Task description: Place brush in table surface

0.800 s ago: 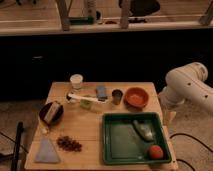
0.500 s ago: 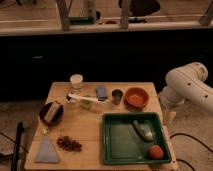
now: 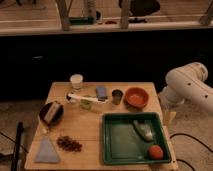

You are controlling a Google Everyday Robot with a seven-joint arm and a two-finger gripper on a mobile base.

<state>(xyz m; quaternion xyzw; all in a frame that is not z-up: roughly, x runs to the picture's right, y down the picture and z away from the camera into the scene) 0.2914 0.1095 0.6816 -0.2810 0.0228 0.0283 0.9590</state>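
The brush (image 3: 86, 97) is a slim white stick resting on top of a small green object, in the back middle part, between a white cup (image 3: 76, 81) and a dark cup (image 3: 117, 96). Its middle crosses that green object (image 3: 86, 104). My white arm (image 3: 187, 87) hangs beside the table's right edge, well apart from the brush. My open gripper is visible; it hangs well above table height, just beside the table's right edge.
A blue-grey block (image 3: 101, 92) lies just behind the brush. An orange bowl (image 3: 136, 97) stands back right. A green tray (image 3: 119, 144) at front right holds a greyish item (image 3: 144, 130) and an orange ball (image 3: 156, 151). A dark bowl (image 3: 51, 112), brown bits (image 3: 69, 144) and a grey cloth (image 3: 47, 151) lie left.
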